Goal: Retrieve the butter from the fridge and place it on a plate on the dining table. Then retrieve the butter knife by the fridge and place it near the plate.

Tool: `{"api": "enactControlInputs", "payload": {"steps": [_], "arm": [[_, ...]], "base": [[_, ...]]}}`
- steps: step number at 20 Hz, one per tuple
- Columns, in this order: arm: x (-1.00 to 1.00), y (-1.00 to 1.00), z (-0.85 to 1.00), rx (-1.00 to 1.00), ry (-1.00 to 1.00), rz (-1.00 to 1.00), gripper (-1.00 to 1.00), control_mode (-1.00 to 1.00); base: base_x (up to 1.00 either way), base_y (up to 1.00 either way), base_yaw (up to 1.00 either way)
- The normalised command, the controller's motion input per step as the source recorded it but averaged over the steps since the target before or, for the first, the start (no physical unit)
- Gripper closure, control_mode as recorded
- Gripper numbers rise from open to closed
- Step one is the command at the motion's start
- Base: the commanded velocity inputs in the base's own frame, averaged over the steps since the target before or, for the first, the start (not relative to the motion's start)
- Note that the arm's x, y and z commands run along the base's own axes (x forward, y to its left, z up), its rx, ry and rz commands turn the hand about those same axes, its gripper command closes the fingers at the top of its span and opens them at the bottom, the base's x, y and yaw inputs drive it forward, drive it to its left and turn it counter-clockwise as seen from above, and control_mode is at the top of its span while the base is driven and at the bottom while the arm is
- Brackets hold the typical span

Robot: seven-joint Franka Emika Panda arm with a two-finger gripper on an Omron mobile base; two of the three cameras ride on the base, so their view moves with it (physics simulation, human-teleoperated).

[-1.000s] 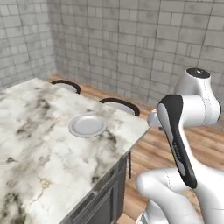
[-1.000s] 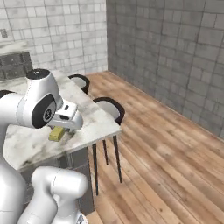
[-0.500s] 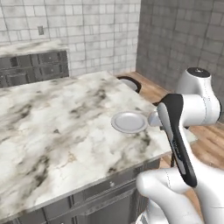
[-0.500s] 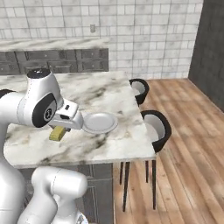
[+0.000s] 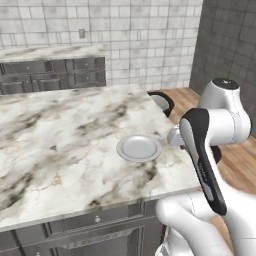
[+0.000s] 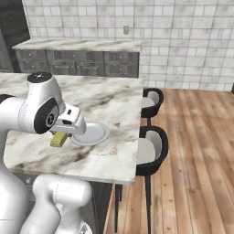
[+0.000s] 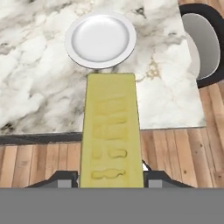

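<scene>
Butter (image 7: 111,131) pale yellow stick, held off table edge; plate (image 5: 139,148) bare on dining table (image 5: 60,145).

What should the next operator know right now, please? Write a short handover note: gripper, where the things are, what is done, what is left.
Gripper: shut on the butter, which sticks out ahead of the fingers, held in the air near the edge of the dining table.
Plate: on the dining table near the stools' side, nothing on it. In the hand view it lies just beyond the butter's tip.
Done: butter is out of the fridge and brought to the table.
Left: set the butter on the plate and release it, then fetch the butter knife from by the fridge and lay it near the plate.
</scene>
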Motion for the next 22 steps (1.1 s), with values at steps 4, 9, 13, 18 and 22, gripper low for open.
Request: {"api": "enactControlInputs", "payload": {"steps": [4, 9, 13, 18, 22], "arm": [[0.0, 0.0, 0.0, 0.0, 0.0, 0.0, 1.0, 1.0], [0.48, 0.37, 0.0, -0.04, 0.02, 0.07, 1.0, -1.0], [0.98, 0.11, -0.21, -0.07, 0.07, 0.05, 1.0, -1.0], [1.0, -0.02, -0.54, 0.0, 0.22, 0.02, 1.0, -1.0], [0.91, -0.02, -0.46, 0.0, 0.21, 0.0, 1.0, -1.0]], "base": [[0.06, 0.32, 0.0], [0.0, 0.12, 0.0], [0.0, 0.0, 0.0], [0.0, 0.0, 0.0], [0.0, 0.0, 0.0]]}}
